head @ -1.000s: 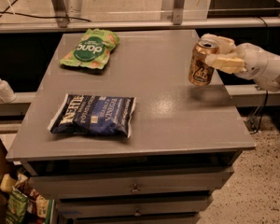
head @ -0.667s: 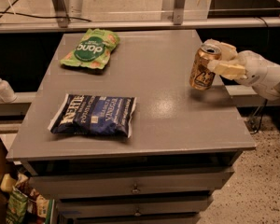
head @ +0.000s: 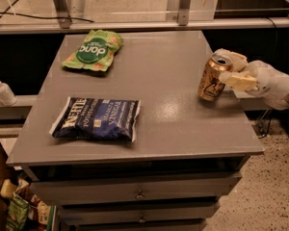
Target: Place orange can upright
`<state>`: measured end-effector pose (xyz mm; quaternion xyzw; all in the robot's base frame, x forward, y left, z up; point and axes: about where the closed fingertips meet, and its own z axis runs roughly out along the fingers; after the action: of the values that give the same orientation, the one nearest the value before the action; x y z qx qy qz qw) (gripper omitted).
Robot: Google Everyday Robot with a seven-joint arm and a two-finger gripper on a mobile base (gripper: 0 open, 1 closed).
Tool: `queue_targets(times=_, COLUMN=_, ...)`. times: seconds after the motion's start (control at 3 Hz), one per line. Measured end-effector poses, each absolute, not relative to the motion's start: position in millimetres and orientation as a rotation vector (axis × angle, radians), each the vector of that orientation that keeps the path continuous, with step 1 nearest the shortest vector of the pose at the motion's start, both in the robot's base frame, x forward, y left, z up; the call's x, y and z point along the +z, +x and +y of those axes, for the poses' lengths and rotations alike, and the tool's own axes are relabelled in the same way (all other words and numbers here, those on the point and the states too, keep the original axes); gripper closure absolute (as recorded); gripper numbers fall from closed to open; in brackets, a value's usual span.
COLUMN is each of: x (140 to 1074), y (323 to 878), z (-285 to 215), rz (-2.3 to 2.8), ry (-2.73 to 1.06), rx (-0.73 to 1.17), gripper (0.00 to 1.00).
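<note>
The orange can (head: 213, 79) is orange-gold with a silver top and dark script. It stands nearly upright at the right edge of the grey table (head: 159, 109), its base on or just above the surface. My gripper (head: 232, 69) reaches in from the right and is shut on the can's upper part. One pale finger (head: 240, 80) lies across the can's near side, and the other sits behind its top.
A green snack bag (head: 93, 50) lies at the table's back left. A dark blue chip bag (head: 97, 119) lies at the front left. Drawers sit under the tabletop. A white pump bottle (head: 2, 89) stands off the left side.
The gripper has carried the can downward and slightly right, closer to the tabletop. The two bags have not moved.
</note>
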<state>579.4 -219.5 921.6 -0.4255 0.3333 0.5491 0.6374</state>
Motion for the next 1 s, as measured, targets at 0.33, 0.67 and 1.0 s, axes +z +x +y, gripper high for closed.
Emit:
queue_targets(times=0.33, x=916, y=570, z=-222, rz=0.748, ry=-0.993, rx=1.269, gripper=1.0)
queue_targets(times=0.67, x=912, y=563, z=-222, rz=0.747, ry=-1.031, rx=1.284, gripper=1.0)
queue_targets(times=1.0, x=908, y=557, z=-220, rz=0.753, ry=-1.067, rx=1.31, gripper=1.0)
